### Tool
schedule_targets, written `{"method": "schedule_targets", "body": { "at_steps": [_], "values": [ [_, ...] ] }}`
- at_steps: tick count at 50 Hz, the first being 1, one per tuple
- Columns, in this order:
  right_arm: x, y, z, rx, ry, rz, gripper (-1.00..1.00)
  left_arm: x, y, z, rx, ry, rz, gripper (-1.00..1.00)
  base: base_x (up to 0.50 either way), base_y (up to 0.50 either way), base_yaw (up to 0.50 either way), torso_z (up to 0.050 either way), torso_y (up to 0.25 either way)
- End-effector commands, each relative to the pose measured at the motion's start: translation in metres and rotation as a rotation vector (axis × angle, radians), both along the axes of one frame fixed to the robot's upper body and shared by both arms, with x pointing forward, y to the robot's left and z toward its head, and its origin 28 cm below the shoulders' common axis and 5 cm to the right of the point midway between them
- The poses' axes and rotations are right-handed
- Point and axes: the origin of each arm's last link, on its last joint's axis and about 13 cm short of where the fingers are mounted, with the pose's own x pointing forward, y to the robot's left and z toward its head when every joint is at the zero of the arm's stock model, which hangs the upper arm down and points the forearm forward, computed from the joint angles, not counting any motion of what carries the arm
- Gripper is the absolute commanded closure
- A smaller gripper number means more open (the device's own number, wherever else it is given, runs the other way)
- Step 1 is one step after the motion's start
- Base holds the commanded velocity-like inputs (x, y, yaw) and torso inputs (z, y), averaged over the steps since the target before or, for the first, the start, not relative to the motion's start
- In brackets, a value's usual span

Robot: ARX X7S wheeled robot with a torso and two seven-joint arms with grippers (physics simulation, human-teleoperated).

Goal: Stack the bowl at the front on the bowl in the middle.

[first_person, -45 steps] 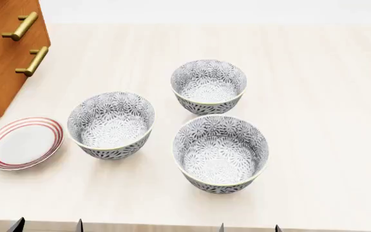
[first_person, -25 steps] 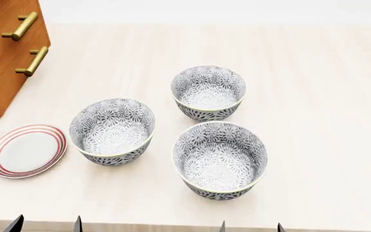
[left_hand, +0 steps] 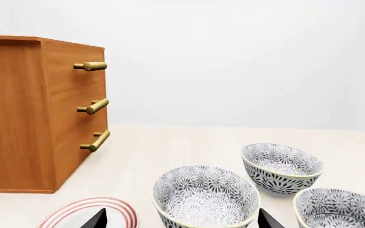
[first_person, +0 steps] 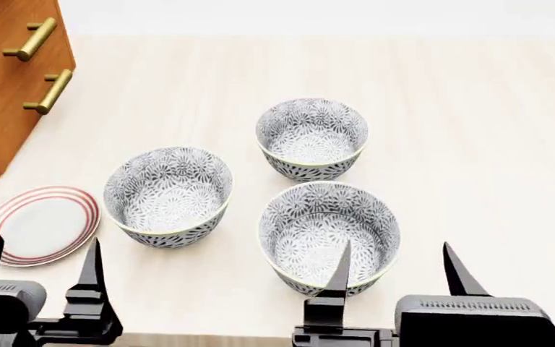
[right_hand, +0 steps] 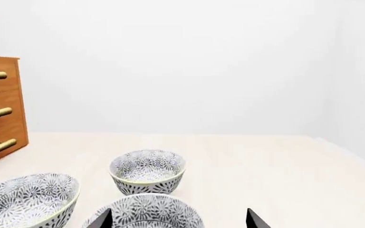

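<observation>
3 patterned bowls sit upright on the counter (first_person: 470, 108), none touching. Left to right: wooden drawer cabinet (first_person: 8, 79) at far left, red-rimmed plate (first_person: 37, 224) in front of it, left bowl (first_person: 168, 195), then middle bowl (first_person: 312, 137) with front bowl (first_person: 329, 237) just nearer the robot. Left pincer (first_person: 38, 260) hangs over the plate, fingers apart, empty. Right pincer (first_person: 396, 266) sits at the front bowl's near rim, fingers apart, empty.
</observation>
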Motion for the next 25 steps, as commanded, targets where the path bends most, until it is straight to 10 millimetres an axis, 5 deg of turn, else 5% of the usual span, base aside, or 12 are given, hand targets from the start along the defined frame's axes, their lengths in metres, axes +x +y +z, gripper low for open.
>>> {"method": "schedule_targets", "body": {
  "at_steps": [1, 17, 25],
  "values": [
    [0.0000, -0.0005, 0.0141, -0.010, -0.020, 0.000, -1.00, -0.0023, -0.0020, 0.0147, 0.014, -0.034, -0.013, -1.00, 0.00, 0.00, 0.00, 0.000, 0.000],
    [0.0022, 0.0019, 0.0078, -0.061, -0.027, -0.066, -1.00, -0.0005, -0.0039, 0.0077, 0.018, -0.041, 0.000, -1.00, 0.00, 0.00, 0.00, 0.000, 0.000],
    [0.0008, 0.0033, 0.0057, -0.070, -0.024, -0.065, -1.00, -0.0023, -0.0026, 0.0070, 0.024, -0.045, 0.008, -1.00, 0.00, 0.50, 0.00, 0.000, 0.000]
  ]
}}
